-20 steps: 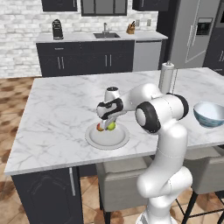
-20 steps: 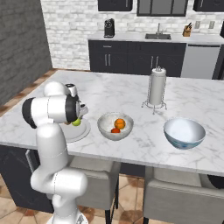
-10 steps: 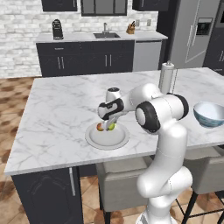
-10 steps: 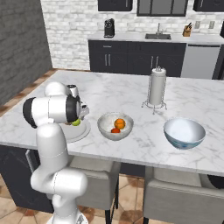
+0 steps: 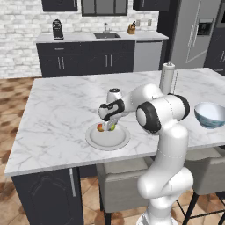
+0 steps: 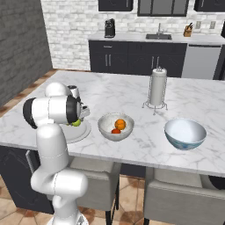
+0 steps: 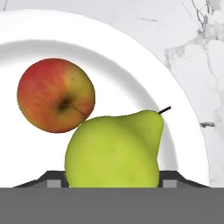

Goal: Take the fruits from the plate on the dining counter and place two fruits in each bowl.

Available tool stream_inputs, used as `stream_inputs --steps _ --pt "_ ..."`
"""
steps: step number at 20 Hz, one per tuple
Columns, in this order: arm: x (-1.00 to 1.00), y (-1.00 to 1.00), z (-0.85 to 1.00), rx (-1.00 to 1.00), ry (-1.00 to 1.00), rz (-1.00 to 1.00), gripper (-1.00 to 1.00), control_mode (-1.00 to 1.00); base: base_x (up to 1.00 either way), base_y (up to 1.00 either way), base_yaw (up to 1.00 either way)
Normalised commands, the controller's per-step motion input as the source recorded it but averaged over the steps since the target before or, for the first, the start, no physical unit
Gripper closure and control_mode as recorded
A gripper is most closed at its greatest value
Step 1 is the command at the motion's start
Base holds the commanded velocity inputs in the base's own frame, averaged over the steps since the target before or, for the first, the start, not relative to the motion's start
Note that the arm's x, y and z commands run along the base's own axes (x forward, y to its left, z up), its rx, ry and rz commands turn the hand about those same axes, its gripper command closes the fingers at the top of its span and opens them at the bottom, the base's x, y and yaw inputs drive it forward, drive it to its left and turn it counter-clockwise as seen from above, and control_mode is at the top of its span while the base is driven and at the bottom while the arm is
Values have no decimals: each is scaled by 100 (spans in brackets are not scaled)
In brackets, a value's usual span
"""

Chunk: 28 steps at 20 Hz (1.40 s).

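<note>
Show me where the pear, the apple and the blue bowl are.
pear point(image 7: 113, 151), hand view, middle of its green body
apple point(image 7: 56, 95), hand view, red skin near its stem
blue bowl point(image 6: 185, 134), right base view, pale inside

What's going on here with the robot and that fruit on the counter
The robot arm has its tool down at the plate on the marble dining counter, fingers on either side of a yellow-green pear. A red apple lies against the pear on the plate. The speckled bowl already holds an orange fruit and a red one, while the blue bowl looks empty. Whether the tool has closed on the pear is unclear.
</note>
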Motion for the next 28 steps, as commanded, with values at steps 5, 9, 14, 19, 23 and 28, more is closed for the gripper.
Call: stream_inputs --steps 5,9,14,19,23,28 --pt "-15 -2 29 0 0 0 100 -100 0 0 0" --pt "-52 -12 82 4 0 -7 100 -100 0 0 0" --pt "-62 -23 81 5 0 -19 100 -100 0 0 0" --pt "-67 -27 57 1 0 -26 100 -100 0 0 0" --pt "-66 -18 39 0 0 -22 100 -100 0 0 0" --pt "-57 -26 38 0 0 -18 100 -100 0 0 0"
